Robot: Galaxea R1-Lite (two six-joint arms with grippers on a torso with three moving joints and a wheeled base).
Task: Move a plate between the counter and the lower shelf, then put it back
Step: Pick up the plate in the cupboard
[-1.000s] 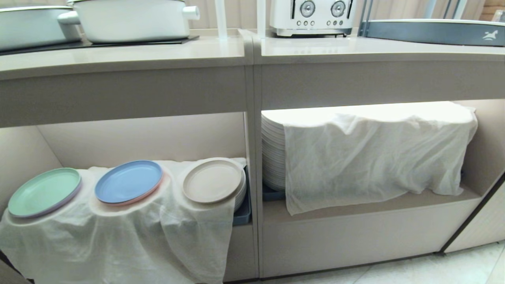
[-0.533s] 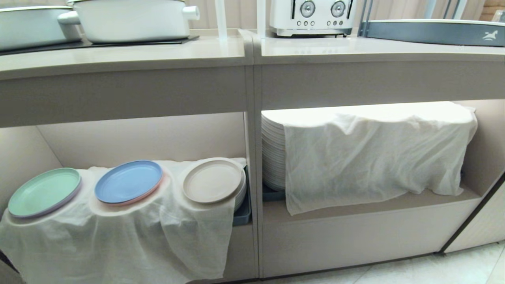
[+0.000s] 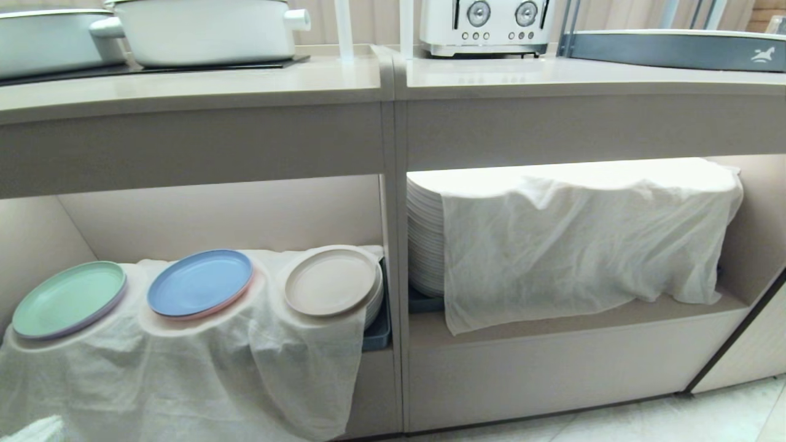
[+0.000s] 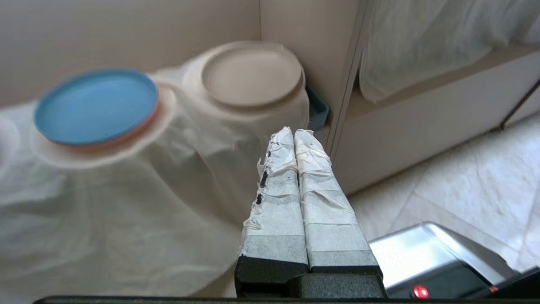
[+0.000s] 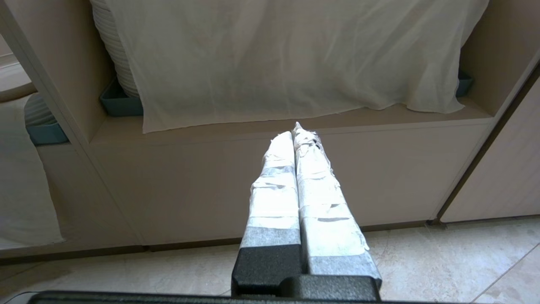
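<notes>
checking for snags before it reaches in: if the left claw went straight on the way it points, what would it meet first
Probably the white cloth hanging down the front of the lower shelf, just below the cream plate. The left claw is shut and aims just below that plate, apart from it; depth is unclear, so it may just clear the drape.

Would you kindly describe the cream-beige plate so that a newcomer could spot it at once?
Look under the counter that carries the white pots, into the lower shelf draped in white cloth. Three plates lie in a row there; the plate is the rightmost, beside the divider. It is matte cream-beige, unlike the blue plate and mint-green plate.
</notes>
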